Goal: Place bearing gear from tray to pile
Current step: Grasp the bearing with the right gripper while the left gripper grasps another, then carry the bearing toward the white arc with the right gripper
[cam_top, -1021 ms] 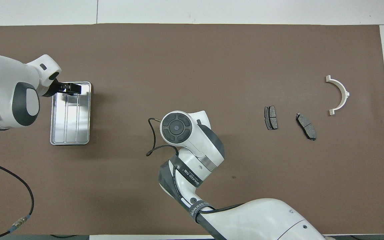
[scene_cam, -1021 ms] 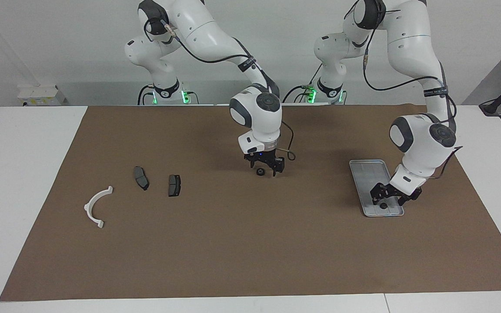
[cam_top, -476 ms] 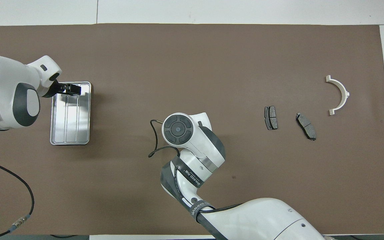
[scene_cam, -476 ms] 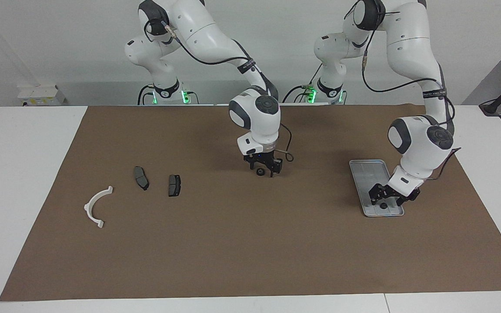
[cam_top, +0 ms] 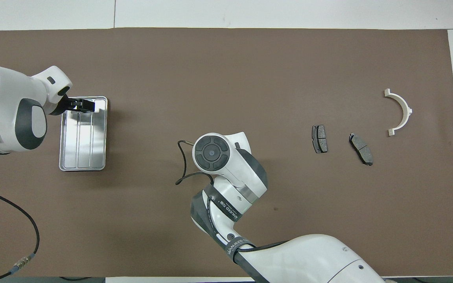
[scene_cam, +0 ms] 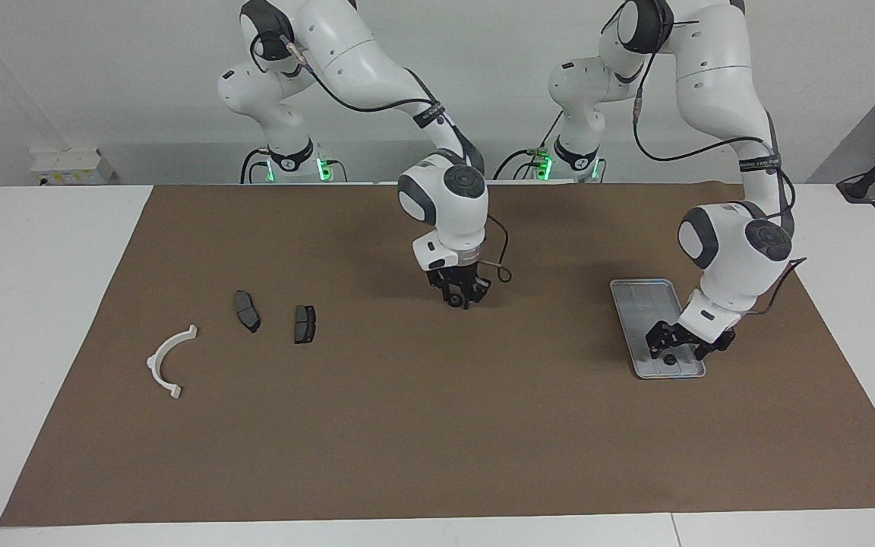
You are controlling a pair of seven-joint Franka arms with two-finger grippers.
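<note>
One bearing gear [scene_cam: 455,302] is pinched in the right claw [scene_cam: 462,300] mid-bench, not yet at the pile [scene_cam: 244,328]. Left claw [scene_cam: 677,351], spread wide, hangs over the tray [scene_cam: 639,296]; another gear [scene_cam: 669,361] remains there.

A band [cam_top: 224,210] on the right arm bears lettering, too small to read.

Right gripper [scene_cam: 460,300] fingers now pinched in on small black bearing gear [scene_cam: 454,301] at mat centre, splayed wide earlier; wrist shifted slightly toward 8 o'clock, facing view.
</note>
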